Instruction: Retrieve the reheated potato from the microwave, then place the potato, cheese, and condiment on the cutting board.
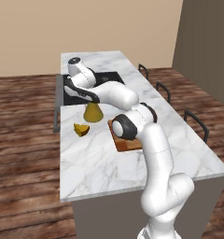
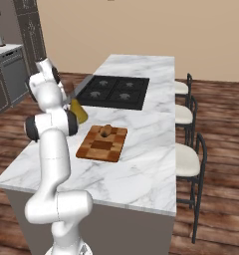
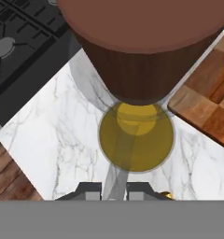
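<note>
Your white arm reaches to the upper left of the left base view, where the end effector [image 1: 94, 99] sits at the top of the mustard-yellow condiment [image 1: 93, 112] bottle, closed on its clear grey handle; in the hand view you look straight down past the wide brown top onto the bottle's wide base on the marble worktop [image 1: 95, 158]; the cheese [image 1: 81, 130] wedge lies just below the bottle in the left base view, apart from it; in the right base view, the potato [image 2: 107, 130] rests on the checkered cutting board [image 2: 101, 144] at centre frame.

Bare marble between cheese [image 1: 81, 129] and cutting board [image 2: 102, 144] — condiment [image 1: 93, 111] behind.
</note>
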